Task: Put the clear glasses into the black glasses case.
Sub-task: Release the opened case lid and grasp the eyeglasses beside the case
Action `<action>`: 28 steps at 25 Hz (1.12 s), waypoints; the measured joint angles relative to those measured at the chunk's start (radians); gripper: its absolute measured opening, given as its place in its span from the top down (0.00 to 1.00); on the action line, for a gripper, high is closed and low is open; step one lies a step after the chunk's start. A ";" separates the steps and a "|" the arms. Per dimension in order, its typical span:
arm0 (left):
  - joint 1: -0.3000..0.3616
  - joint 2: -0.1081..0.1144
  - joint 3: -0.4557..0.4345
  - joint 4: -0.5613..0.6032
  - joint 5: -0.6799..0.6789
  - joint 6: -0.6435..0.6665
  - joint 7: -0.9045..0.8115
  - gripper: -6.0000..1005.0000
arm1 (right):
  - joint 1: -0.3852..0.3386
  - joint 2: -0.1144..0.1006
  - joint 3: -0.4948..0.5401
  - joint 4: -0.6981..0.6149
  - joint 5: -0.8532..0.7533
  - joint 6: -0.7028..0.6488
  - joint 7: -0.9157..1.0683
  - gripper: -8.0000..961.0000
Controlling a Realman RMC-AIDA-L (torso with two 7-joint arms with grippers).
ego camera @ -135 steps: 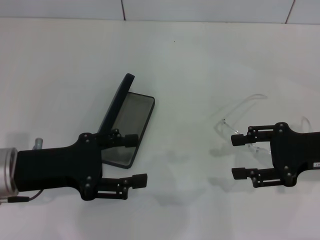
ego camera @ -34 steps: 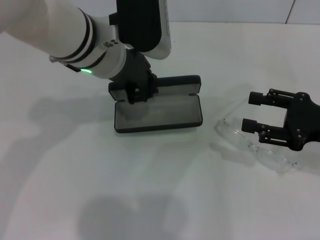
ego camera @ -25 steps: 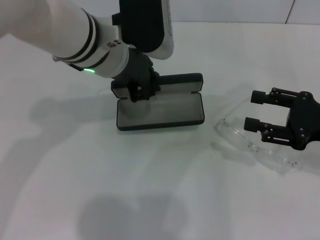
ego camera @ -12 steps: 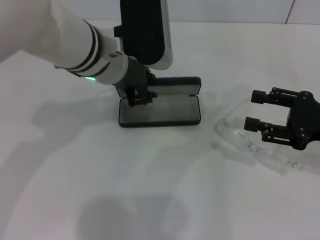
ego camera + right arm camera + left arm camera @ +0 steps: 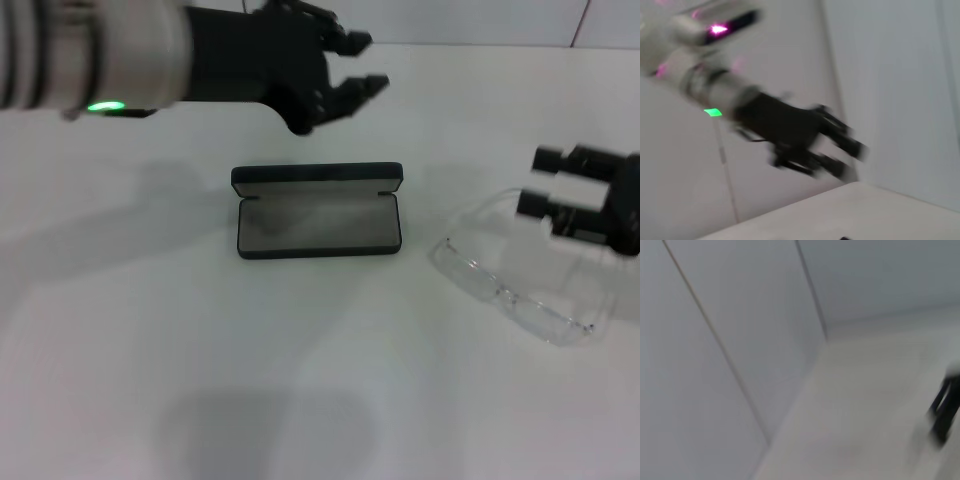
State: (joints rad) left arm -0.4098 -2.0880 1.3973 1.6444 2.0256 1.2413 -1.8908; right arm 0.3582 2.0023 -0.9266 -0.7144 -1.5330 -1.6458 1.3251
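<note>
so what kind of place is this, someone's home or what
Probably a lab or robot test bench rather than a home: a plain white table against bare pale wall panels, holding only the black glasses case and the clear glasses, with the left hand and right hand raised above.

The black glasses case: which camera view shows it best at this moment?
The head view. There the black glasses case lies open on the table, its grey lining showing. The left wrist view shows none of it; the right wrist view shows at most a dark speck at its edge.
</note>
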 joint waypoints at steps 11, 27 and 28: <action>0.265 -0.001 -0.103 -0.539 -0.797 0.216 0.729 0.63 | 0.193 -0.091 0.004 -0.384 -0.491 -0.037 0.722 0.30; 0.245 0.005 -0.163 -0.806 -0.696 0.278 0.829 0.62 | 0.673 0.018 -0.257 -0.364 -1.143 -0.271 1.212 0.31; 0.245 0.006 -0.164 -0.805 -0.680 0.278 0.821 0.62 | 0.680 0.023 -0.294 -0.348 -1.152 -0.258 1.216 0.31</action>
State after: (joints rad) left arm -0.1647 -2.0822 1.2337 0.8390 1.3460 1.5193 -1.0698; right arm 1.0381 2.0255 -1.2208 -1.0622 -2.6848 -1.9034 2.5410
